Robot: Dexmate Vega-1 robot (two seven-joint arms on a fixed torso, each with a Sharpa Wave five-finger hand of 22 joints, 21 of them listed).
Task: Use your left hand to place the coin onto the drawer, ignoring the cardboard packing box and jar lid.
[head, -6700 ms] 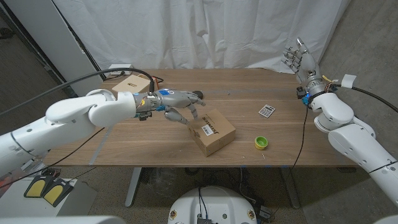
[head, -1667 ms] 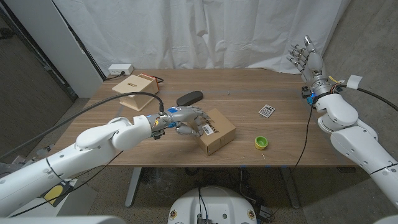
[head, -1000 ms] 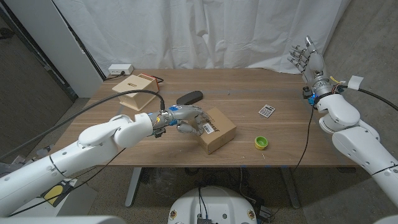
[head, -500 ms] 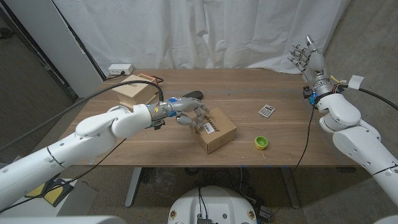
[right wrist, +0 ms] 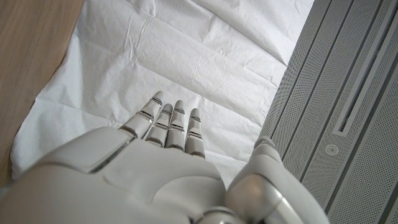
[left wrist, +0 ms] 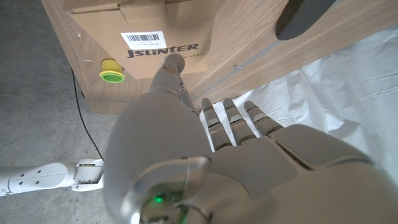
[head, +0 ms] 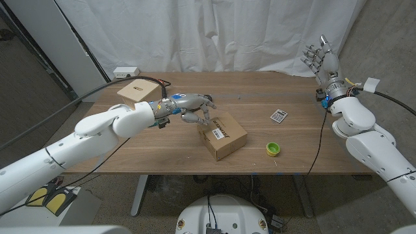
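My left hand [head: 194,108] hovers above the table just behind the left corner of the cardboard packing box [head: 223,135]. Its fingers are curled down and in, as around something small. The coin is too small to make out inside them. In the left wrist view the back of the left hand [left wrist: 205,155] points over the box [left wrist: 155,31], with the thumb reaching toward its label. The drawer [head: 138,89], a small wooden box, stands at the back left, well apart from the hand. My right hand [head: 323,57] is raised beyond the table's far right corner with its fingers spread, holding nothing.
A yellow-green jar lid [head: 273,149] lies right of the box near the front edge, and a small calculator [head: 279,116] lies behind it. A dark oblong object [left wrist: 311,15] lies just beyond my left hand. A white power strip [head: 125,73] sits behind the drawer.
My left hand has risen from the table beside the box's left side and drawn back and a little toward the drawer, fingers still curled. The right hand has stayed raised.
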